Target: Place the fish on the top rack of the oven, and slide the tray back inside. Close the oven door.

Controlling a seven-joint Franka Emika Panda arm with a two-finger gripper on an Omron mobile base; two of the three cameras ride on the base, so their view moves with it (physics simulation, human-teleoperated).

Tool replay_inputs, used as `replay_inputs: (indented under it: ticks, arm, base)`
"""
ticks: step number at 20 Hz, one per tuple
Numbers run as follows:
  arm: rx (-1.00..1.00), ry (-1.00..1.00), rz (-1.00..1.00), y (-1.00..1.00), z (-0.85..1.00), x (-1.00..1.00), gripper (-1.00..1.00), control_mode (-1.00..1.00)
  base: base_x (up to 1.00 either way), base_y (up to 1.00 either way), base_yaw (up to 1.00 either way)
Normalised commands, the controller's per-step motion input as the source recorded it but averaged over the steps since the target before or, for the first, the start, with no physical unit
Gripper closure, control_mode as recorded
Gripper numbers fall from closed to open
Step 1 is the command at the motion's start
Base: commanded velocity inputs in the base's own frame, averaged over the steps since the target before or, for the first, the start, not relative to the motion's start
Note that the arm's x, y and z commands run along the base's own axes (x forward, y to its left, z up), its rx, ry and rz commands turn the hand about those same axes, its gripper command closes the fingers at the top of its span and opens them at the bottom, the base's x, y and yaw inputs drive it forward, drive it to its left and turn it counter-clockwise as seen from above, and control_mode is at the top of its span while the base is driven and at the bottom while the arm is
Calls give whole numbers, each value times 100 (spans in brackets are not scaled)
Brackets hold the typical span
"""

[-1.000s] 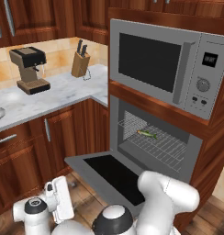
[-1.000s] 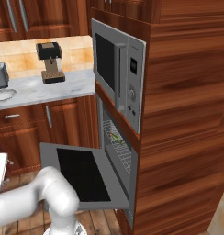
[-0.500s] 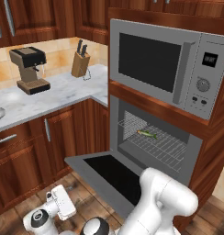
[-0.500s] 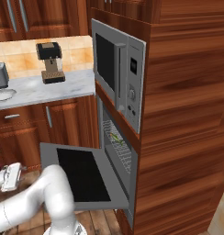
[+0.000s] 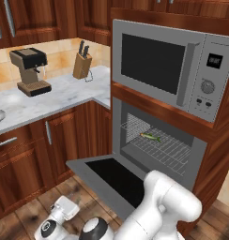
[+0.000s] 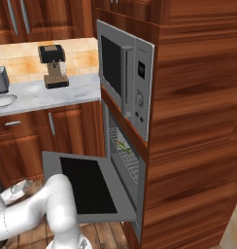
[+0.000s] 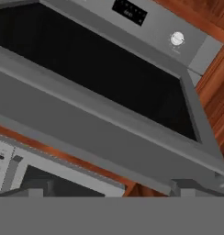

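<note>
The small slender greenish fish (image 5: pixel 150 137) lies on the thin silver wire top rack (image 5: pixel 158 143) inside the built-in grey steel oven (image 5: pixel 156 145), toward the rack's left back part as the left base view shows it; from the right base view I see the fish (image 6: pixel 122 146) set back from the rack's (image 6: pixel 125 158) front edge. The rack sits within the dark cavity rather than sticking out over the door. The wide grey steel oven door (image 5: pixel 109 180) with its large black glass panel hangs dropped open, flat and level, its (image 6: pixel 89 185) free edge pointing away from the cavity.

My hand (image 5: pixel 60 213) is down low near the wooden floor (image 5: pixel 27 213), off the door's free edge and well apart from the fish, with my white arm bent beneath the door's front corner. My hand's fingers are spread wide and grip nothing. Looking along it, I see the door's underside (image 7: pixel 100 124) from below.

Above the oven sits a grey microwave (image 5: pixel 170 70) with a dial. To the left, a marble worktop (image 5: pixel 55 101) carries a brown coffee machine (image 5: pixel 29 70) and a wooden knife block (image 5: pixel 82 63) near its back edge.
</note>
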Motion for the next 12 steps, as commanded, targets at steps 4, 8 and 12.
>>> replay_inputs:
  ticks: [4, 8, 12]
  arm:
    - [-6, -28, 0, 35, -100, 0, -100, -100]
    - [8, -43, 0, 22, -100, 4, -100, -100]
    - [27, -42, -4, -2, -100, 18, -100, -100]
  base:
    - [0, 0, 0]
    - [0, 0, 0]
    - [0, 0, 0]
